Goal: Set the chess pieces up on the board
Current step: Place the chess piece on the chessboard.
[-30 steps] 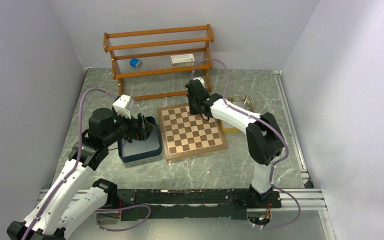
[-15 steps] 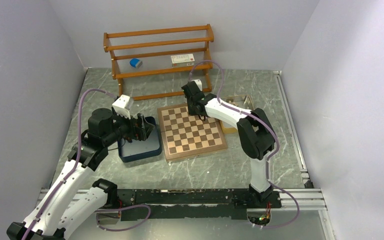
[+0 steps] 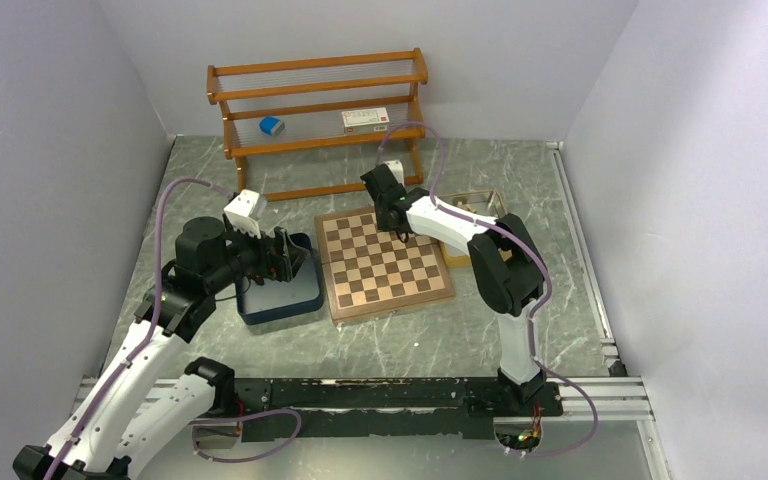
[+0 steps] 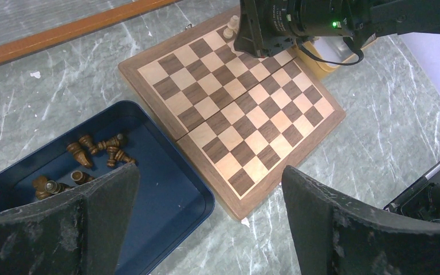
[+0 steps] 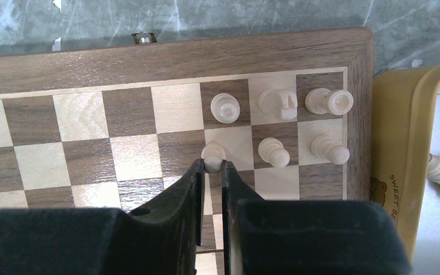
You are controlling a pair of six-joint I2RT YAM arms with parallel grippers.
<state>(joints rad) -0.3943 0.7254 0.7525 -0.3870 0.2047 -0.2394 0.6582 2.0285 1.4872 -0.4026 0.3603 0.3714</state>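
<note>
Chess pieces of the dark set lie jumbled in the navy tray at left, with the left gripper spread wide above. On the board, far right corner, the right gripper pinches a cream pawn — a careless release could tip it into the neighbour pawn.

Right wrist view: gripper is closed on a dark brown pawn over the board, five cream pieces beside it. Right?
No. The pawn in the right gripper is cream, not dark brown, as the right wrist view shows. The rest holds: it is over the board, with five other cream pieces beside it.
</note>
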